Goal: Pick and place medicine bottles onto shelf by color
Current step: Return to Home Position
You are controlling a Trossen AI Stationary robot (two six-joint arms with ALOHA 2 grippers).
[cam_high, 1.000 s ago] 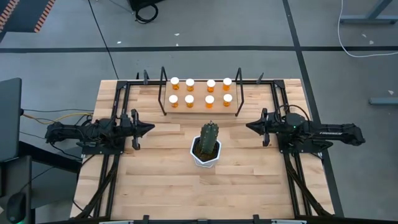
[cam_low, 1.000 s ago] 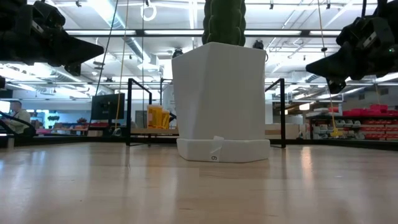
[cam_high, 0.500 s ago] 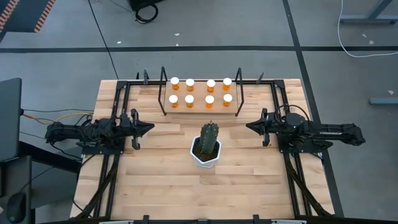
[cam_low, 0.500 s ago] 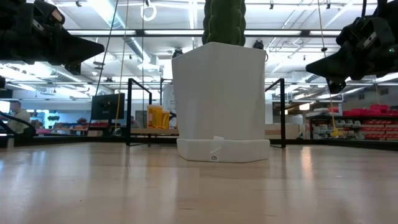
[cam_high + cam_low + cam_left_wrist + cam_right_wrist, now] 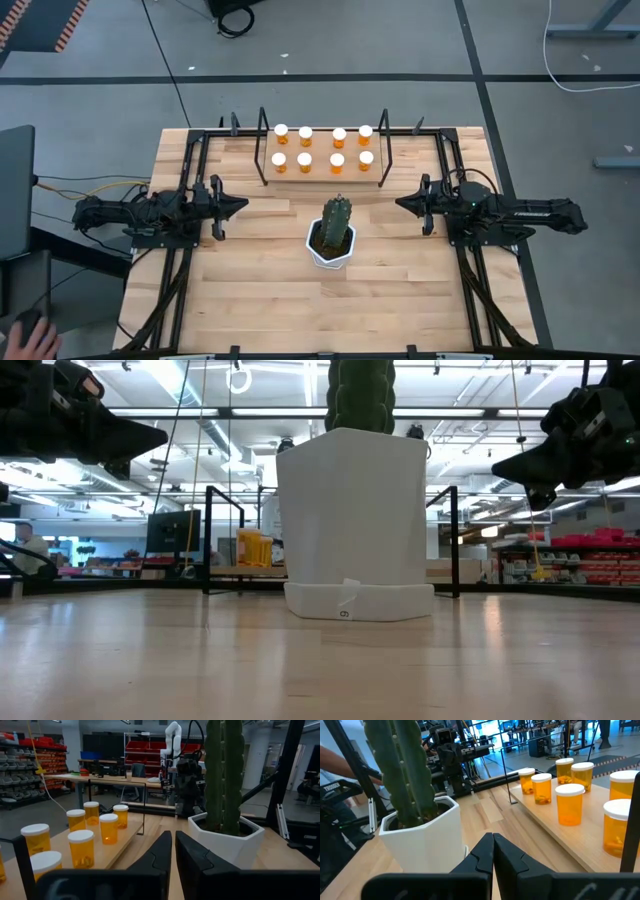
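Judging from the wooden surface (image 5: pixel 260 290), nothing is left to pick up. No loose bottle lies on it in the high view, and only the shelf and the potted cactus stand there. The shelf (image 5: pixel 321 146) sits at the upper middle of the frame and carries all eight orange medicine bottles (image 5: pixel 304 159), white-capped and upright, in two rows of four. The cactus (image 5: pixel 337 222) in its white pot (image 5: pixel 330 256) stands just below the shelf at frame centre, apart from it. At mid left the left hand (image 5: pixel 241 205) rests, and at mid right the right hand (image 5: pixel 400 205), both well away from the shelf with tips pointing inward. Each wrist view shows its fingers drawn together on nothing. I take the placing to be complete and the arms parked, or nearly so.

Some things cannot be checked. Every bottle looks the same orange, so a sort by colour has nothing to show itself in. From above I cannot tell which tier each row sits on. In the low view the pot fills the centre and hides most of the shelf, and only a few bottles peek out left of it. A person's hand (image 5: pixel 22 338) is cut off at the lower left corner, off the surface.
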